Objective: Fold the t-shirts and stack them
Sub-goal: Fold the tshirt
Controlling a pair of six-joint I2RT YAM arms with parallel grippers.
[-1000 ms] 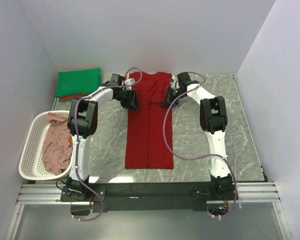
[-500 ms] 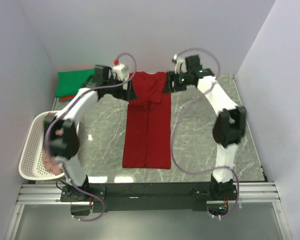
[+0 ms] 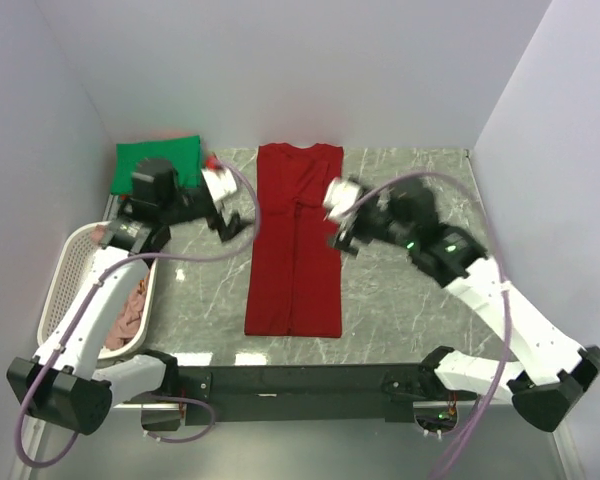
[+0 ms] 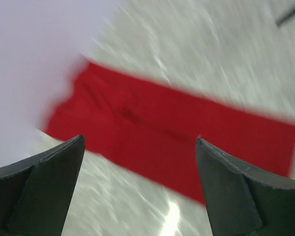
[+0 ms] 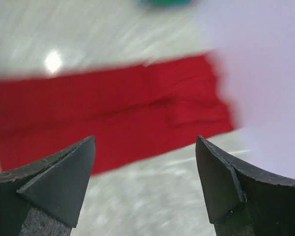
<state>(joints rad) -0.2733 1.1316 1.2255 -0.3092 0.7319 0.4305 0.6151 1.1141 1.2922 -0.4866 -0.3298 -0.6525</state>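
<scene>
A dark red t-shirt lies flat down the middle of the table, folded into a long narrow strip with its collar at the far end. My left gripper hovers open just left of it, holding nothing. Open and empty too, my right gripper hangs at the strip's right edge. The left wrist view shows the red t-shirt beyond the wide-apart fingers of the left gripper. In the right wrist view the red t-shirt lies past the right gripper. A folded green t-shirt sits at the back left.
A white lattice basket stands at the left edge with a dusty pink shirt in it. An orange-red edge shows beside the green shirt. Walls close in the back and both sides.
Both grippers opened and let go of the red shirt's far end. Both arms then swung back toward the near side, and the shirt now lies flat.
</scene>
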